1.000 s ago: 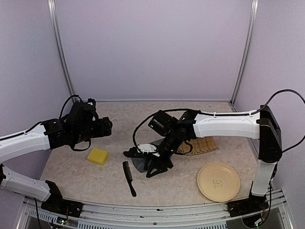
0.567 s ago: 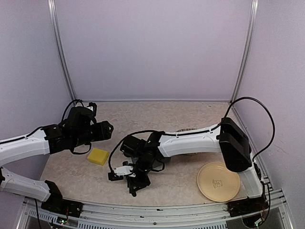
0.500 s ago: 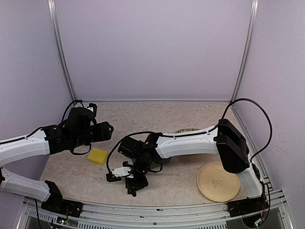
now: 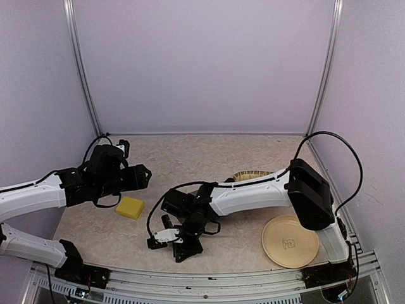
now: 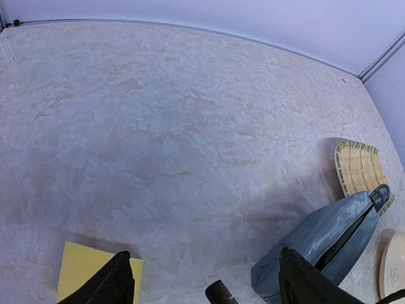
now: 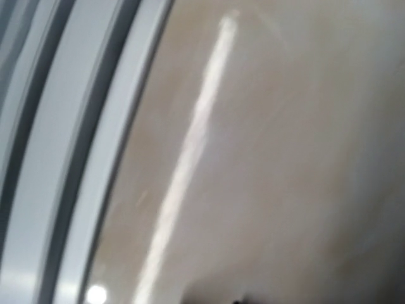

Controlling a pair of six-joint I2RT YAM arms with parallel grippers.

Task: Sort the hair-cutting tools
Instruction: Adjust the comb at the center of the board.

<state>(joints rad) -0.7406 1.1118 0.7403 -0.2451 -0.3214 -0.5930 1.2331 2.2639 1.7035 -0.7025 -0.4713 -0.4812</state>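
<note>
Sponge [image 4: 130,207] left, plate [image 4: 290,241] right — pouch [image 5: 323,244] between, comb [image 5: 221,293] just front-left of it, basket [image 5: 359,166] behind.

The stone-look counter [image 5: 158,126] is mottled beige. The rectangular sponge [image 4: 130,207] is yellow, the fabric zip pouch [image 5: 329,237] grey-blue, the long plastic comb [image 5: 220,292] black.

Lilac walls [image 4: 202,63], beige marbled tabletop [image 4: 190,152]

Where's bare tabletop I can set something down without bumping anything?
Widest: the far strip of table between back wall and both arms. Also the near-left corner in front of the yellow sponge, and the gap between right gripper and plate. Crowded: centre, around comb and pouch.
</note>
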